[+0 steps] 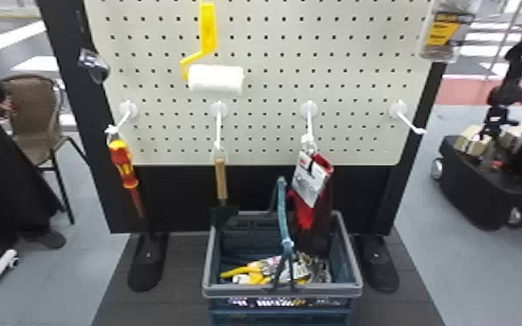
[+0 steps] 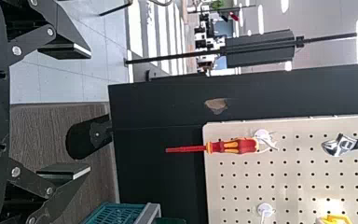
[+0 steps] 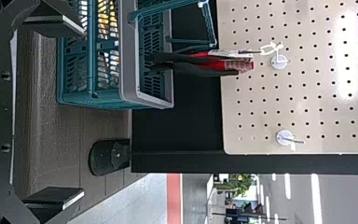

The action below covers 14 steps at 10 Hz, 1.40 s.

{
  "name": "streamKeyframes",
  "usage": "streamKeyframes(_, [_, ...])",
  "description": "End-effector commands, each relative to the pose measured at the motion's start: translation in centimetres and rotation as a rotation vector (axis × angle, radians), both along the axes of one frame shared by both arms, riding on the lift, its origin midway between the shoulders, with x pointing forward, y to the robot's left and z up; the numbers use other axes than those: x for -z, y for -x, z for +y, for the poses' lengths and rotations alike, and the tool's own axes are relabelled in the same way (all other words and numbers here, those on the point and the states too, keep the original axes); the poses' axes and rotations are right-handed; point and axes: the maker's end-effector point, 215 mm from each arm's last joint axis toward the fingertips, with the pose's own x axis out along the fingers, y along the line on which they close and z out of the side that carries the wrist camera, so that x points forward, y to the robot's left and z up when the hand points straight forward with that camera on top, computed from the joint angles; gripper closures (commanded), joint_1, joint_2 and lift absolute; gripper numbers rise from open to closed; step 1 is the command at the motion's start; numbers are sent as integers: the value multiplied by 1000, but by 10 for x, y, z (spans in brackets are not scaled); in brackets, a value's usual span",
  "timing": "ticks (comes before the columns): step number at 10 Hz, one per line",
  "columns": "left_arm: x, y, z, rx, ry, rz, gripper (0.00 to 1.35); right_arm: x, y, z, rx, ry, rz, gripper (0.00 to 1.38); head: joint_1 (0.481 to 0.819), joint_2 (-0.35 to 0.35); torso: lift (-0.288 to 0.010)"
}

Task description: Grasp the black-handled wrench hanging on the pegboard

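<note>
Pegboard [image 1: 273, 65]: cream panel, upright in a black frame on two black feet, standing on a dark floor mat. Wrench [image 2: 347, 143]: black handle, silver head, hanging at the board's upper left edge with the head pointing down; it sits directly above the screwdriver [image 1: 124, 171] and apart from it, and nothing holds it. The screwdriver, with a red and yellow handle, hangs tip down from the leftmost white hook of the lower row. Next hook along: a trowel [image 1: 221, 182] with a wooden handle and dark blade. Third hook: a red glove pack [image 1: 312, 190] with a white card, its lower end reaching into the basket [image 1: 282, 289]. Fourth hook [image 1: 405, 116]: bare. Paint roller [image 1: 212, 73]: yellow frame, white sleeve, hung above the lower row of hooks. The basket has teal walls, a grey rim and a raised teal handle; it sits on the mat against the frame's base and holds yellow-handled tools. Left gripper [image 2: 90, 109]: fingers part open, holding nothing, facing the frame's left side, well short of the wrench. Right gripper [image 3: 83, 112]: fingers spread wide, holding nothing, facing the basket and the frame's right foot.
</note>
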Motion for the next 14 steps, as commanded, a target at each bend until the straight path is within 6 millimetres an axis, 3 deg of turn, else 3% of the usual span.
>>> streamKeyframes(1, [0,0,-1,-7,8,-3,412,-1,0,0,-3,3,2,96,549,0,-100])
streamKeyframes(8, [-7,-9,-5,9,18,-11,412,1,0,0,-1,0,6,96,549,0,-100])
streamKeyframes(10, [-55,-33,-5,25,3,-51,407,2,1,0,-2,1,11,96,549,0,-100])
streamKeyframes(14, [-174,-112,-6,125,-60,-159,412,0,0,0,-10,7,11,96,549,0,-100])
